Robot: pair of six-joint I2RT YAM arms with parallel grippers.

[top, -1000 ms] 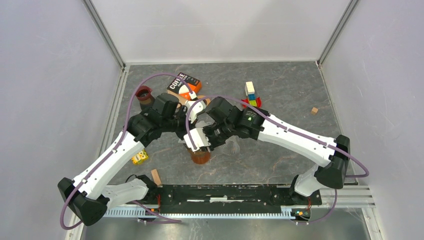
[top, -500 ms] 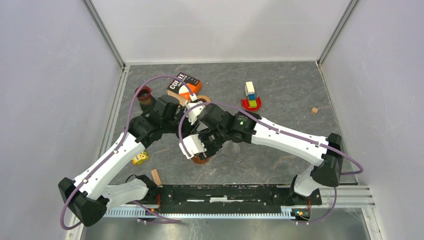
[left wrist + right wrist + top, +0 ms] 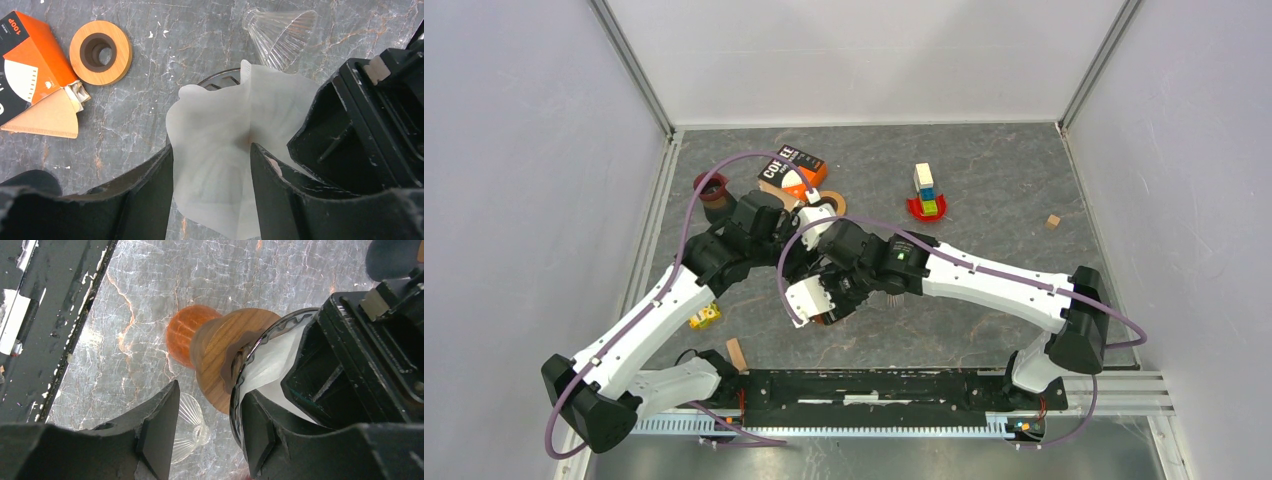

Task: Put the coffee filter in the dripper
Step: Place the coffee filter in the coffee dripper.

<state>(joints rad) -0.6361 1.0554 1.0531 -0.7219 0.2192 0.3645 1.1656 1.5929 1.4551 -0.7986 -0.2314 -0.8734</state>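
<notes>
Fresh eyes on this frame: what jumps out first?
Mid-table, a crumpled white paper filter sits loosely in the dripper, between the fingers of the open left gripper. To the right of it lies a clear ribbed glass cone, tipped over, and beyond the dripper an orange filter box.
</notes>
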